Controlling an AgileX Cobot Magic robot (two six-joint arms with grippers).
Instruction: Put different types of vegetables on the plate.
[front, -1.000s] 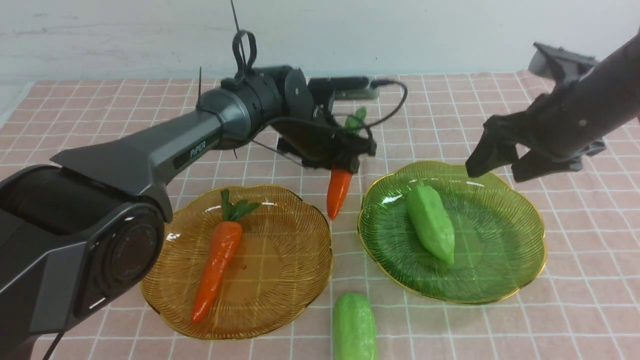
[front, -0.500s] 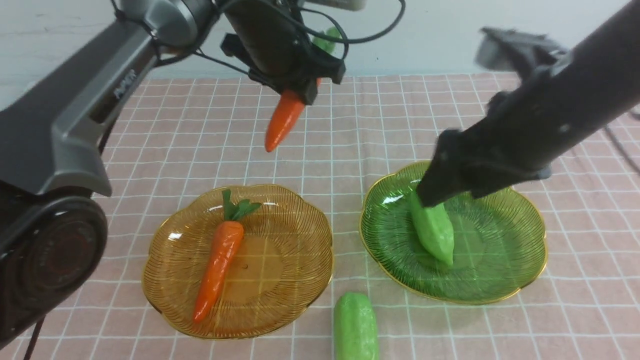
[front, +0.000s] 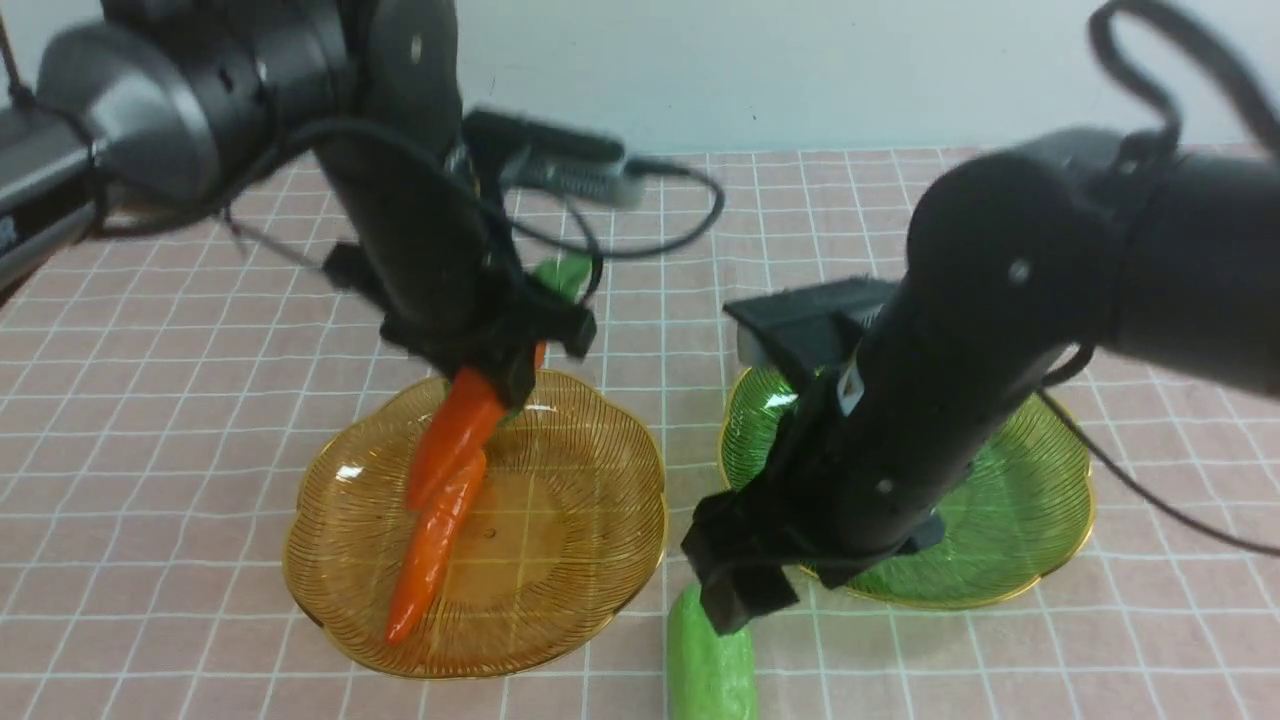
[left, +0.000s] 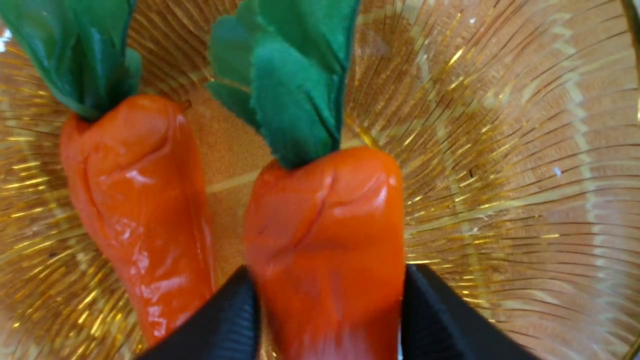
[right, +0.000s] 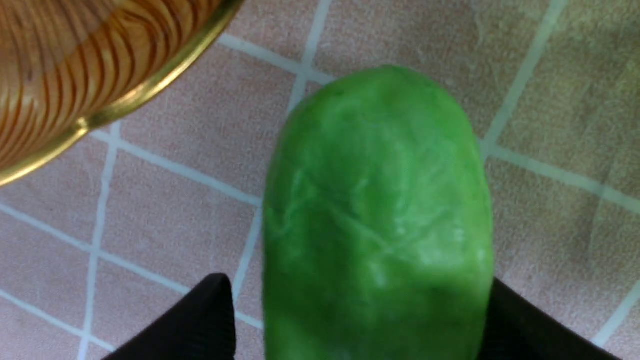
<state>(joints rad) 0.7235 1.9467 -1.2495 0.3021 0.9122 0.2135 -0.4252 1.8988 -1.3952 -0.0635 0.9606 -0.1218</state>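
Carrots: glossy orange, creased skin, green fabric tops. Held carrot (front: 455, 440) hangs tilted from L gripper (front: 500, 370) over amber plate (front: 600, 520), tip down-left, by the top end of lying carrot (front: 430, 555), which rests lengthwise on that plate. L fingers (left: 225, 325) clamp the held carrot on both flanks.

Near gourd (front: 710, 670): light green, oblong, faint ridges. It lies on checked cloth (front: 150, 450) at near edge, between the two plates. R gripper (front: 745, 600) straddles its far end, fingers (right: 200, 325) spread, gap on one side, no grip.

We can't see centre of green plate (front: 1030, 520); R arm covers it. Near gourd is cut off by frame edge. Held carrot's top sits mostly behind gripper.

Amber rim is just beside the gourd. Right half of amber plate is bare; far-left cloth is open.
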